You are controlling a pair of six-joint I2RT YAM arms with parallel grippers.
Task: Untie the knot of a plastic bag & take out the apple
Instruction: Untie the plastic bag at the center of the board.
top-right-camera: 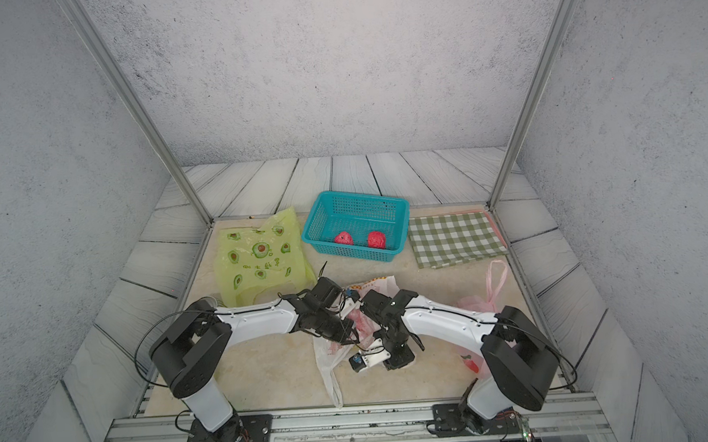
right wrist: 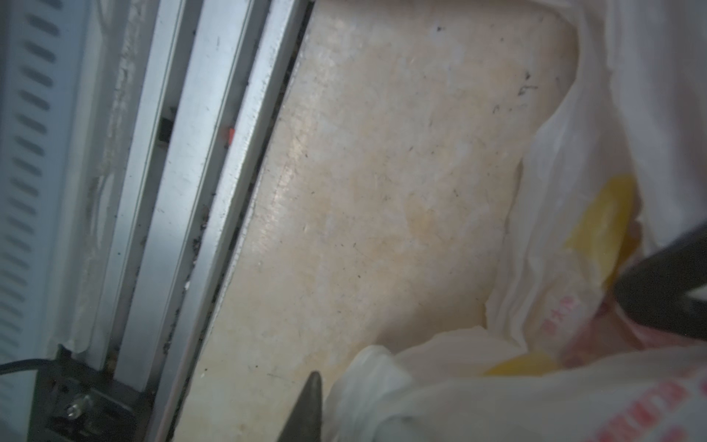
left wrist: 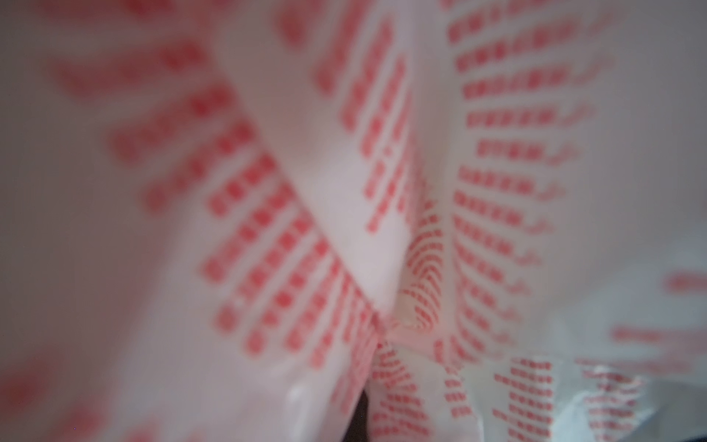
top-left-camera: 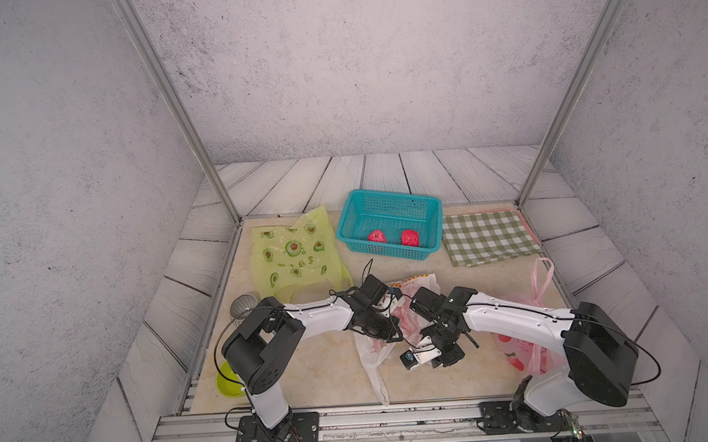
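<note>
Currently the beige marble tabletop (top-left-camera: 310, 370) has open room only at near-left and near-right of the white bag. The far side is taken by the teal plastic mesh basket (top-left-camera: 387, 251) and the yellow-green avocado-print bag (top-left-camera: 291, 254), the right side by the pink plastic bag (top-left-camera: 525, 354) under the right arm.

The white plastic bag with red print (top-left-camera: 405, 321) sits mid-tabletop between both arms. Its long axis runs from the basket side toward the aluminium front rail (top-left-camera: 395, 411), and its thin tail (top-left-camera: 378, 383) ends almost at the rail.

The left gripper (top-left-camera: 391, 334) comes in from the bag's left and is closed. The left wrist view is all film, with pleats (left wrist: 390, 325) converging to one spot, so I read it as clamped on the bag. It's the gripper farther from the rail.

The right gripper (top-left-camera: 417, 354) sits just beside the bag's near-right flank, pointing nearly straight down, with the bag off to its side. Both fingertips show, one apparently on no film. Its jaws are a little apart.

Knot not identifiable. Apple not visible; presumably inside the bag, and a reddish patch through the film is ambiguous. Any pull likely wants the near-left room, clear of the rail.
</note>
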